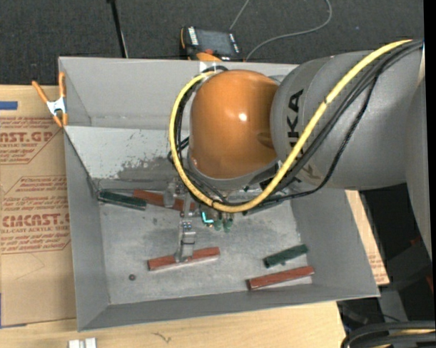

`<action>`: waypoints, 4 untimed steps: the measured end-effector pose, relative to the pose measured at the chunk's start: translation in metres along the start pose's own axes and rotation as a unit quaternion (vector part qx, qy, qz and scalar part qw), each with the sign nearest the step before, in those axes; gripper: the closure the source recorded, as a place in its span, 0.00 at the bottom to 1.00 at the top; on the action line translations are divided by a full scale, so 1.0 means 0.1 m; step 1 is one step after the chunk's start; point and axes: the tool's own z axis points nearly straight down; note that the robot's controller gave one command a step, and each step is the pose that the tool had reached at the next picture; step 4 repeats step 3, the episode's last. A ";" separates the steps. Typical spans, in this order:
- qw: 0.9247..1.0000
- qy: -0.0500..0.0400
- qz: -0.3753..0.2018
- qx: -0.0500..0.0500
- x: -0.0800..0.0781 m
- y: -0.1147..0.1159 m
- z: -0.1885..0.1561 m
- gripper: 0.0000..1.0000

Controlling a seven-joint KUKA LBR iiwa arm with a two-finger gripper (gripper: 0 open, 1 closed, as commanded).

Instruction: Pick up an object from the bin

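Down on the floor of the grey metal bin [84,231] lie five flat little sticks, well spread out rather than heaped. From where I stand, the gripper [186,255] hangs straight beneath the big orange cover [234,123] on the wrist of the arm [359,115], which reaches in from the right and hides much of the bin's back half. Its tip is down at the middle brown stick [205,256], a reddish-brown strip lying almost crosswise near the centre of the floor, its right end a touch farther back than its left. The tip meets that strip roughly halfway along its length; whether it actually touches or stops just above, I cannot make out. Nor can I tell whether the pincer is clenched or released: its end is too slim and too muddled against the strip to judge, so I will not say it has hold of anything.

Back to the left, by the foot of the rear wall, a dark green stick [121,199] lies with a second brown stick [151,198] close at its right end, the far part of that one lost beneath the wrist. Over to the right, a short green stick [285,257] sits tilted. Just in front of it, and apart from it, a third brown stick [280,279] lies near the front wall. A tiny dark speck [132,276] rests on the bare floor toward the front left.
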 end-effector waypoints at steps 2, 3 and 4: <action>1.000 -0.003 0.007 -0.001 0.18 -0.41 1.58 1.00; 1.000 -0.008 -0.011 -0.001 -0.09 -0.42 -0.13 1.00; 1.000 -0.008 -0.011 -0.001 -0.09 -0.42 -0.13 1.00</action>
